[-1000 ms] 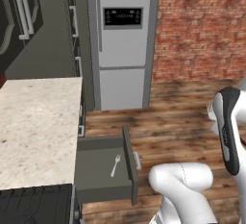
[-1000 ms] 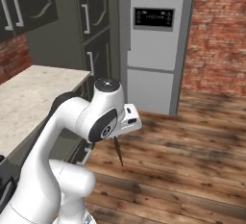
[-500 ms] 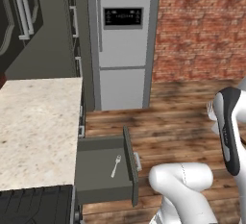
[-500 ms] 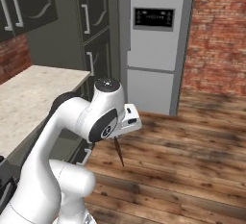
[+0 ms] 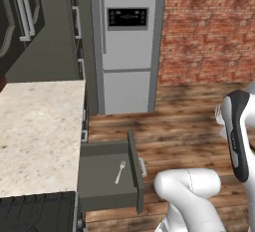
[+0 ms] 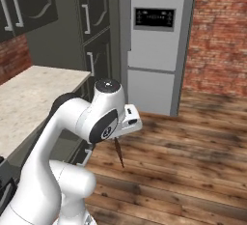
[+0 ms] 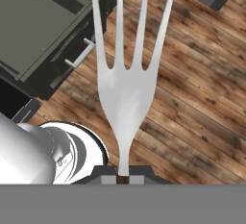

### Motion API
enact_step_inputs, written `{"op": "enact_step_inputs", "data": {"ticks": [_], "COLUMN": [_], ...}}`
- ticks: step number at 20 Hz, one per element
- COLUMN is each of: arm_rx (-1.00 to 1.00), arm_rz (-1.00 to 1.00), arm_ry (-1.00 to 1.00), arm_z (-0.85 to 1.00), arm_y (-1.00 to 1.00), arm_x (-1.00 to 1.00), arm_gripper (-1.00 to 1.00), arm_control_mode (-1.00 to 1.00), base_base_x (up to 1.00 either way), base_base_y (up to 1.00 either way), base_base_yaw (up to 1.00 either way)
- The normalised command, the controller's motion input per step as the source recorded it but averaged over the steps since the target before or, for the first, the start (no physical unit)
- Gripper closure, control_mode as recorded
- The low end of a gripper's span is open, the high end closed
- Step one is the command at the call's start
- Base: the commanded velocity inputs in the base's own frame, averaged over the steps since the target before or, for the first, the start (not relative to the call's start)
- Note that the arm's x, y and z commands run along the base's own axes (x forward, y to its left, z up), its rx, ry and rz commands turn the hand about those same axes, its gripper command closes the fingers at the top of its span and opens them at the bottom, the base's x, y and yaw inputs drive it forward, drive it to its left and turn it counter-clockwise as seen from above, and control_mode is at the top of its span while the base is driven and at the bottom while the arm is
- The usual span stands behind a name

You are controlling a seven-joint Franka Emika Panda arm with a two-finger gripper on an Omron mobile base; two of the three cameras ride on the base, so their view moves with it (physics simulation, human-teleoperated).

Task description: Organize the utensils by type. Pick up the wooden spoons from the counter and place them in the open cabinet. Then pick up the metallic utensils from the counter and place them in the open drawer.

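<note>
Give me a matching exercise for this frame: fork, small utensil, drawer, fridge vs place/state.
Things:
1. fork
2. small silvery utensil
3. drawer
4. fridge

Places/states:
A. pulled open below the counter
B. lying inside the drawer
C. held in the shut gripper, tines over the wood floor
D. standing closed beside the brick wall

Pairs: 1-C, 2-B, 3-A, 4-D

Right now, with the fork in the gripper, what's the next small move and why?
Probably swing the gripper left, over the open drawer. It is shut on the fork, which hangs above the wood floor, beside the drawer, not over it. A small utensil already lies inside.
</note>
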Motion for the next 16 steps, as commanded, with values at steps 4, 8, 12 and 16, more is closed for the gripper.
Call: {"op": "enact_step_inputs", "data": {"ticks": [4,8,12,16], "arm_rx": [0.0,0.0,0.0,0.0], "arm_rz": [0.0,0.0,0.0,0.0], "arm_ry": [0.0,0.0,0.0,0.0], "arm_z": [0.0,0.0,0.0,0.0], "arm_y": [0.0,0.0,0.0,0.0], "arm_x": [0.0,0.0,0.0,0.0], "arm_gripper": [1.0,1.0,1.0,1.0], "arm_control_mode": [1.0,1.0,1.0,1.0], "base_base_x": [0.0,0.0,-0.02,0.0], "base_base_y": [0.0,0.0,0.02,0.29], "base_base_yaw": [0.0,0.0,0.0,-0.2]}}
